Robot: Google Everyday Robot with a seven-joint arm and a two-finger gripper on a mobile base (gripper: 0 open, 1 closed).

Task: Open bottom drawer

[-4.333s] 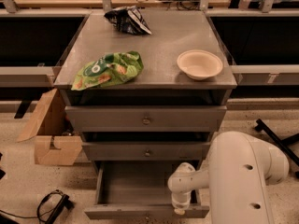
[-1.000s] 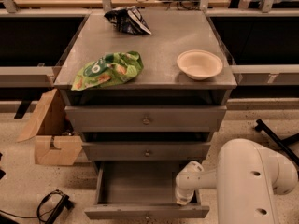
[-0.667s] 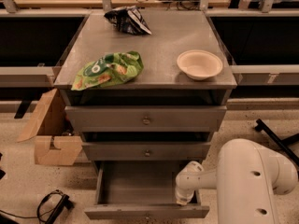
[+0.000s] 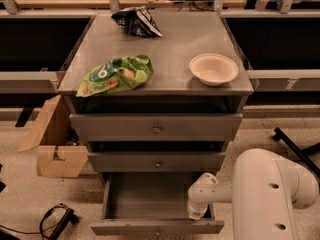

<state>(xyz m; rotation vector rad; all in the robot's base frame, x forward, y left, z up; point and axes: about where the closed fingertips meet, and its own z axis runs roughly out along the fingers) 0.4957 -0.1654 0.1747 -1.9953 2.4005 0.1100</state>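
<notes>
Staying almost as it was a moment ago, the bottom drawer of the grey metal three-drawer cabinet is standing pulled out just as far as in the earlier pictures, its plain grey inside showing. The gripper on the thick white robot arm is hanging in the same right front corner. Against the oldest picture, the white wrist seems to be sitting slightly farther right, though the shift is small. Whether the gripper is apart or together cannot be told, though its tip is showing at the top edge of the drawer's front panel.

The open drawer is lying under and to the left of the gripper, which is reaching down inside it, just beside the right wall and close behind the front panel (touching or not, the view does not settle). The arm is coming in from the lower right.

The drawer's long axis is running left to right across the view, and its front is facing the bottom edge, jutting well past the shut middle drawer front and the shut wide top drawer front. On the cabinet top, a crumpled green snack bag, a round cream bowl and a dark crumpled snack bag are lying well apart.
</notes>
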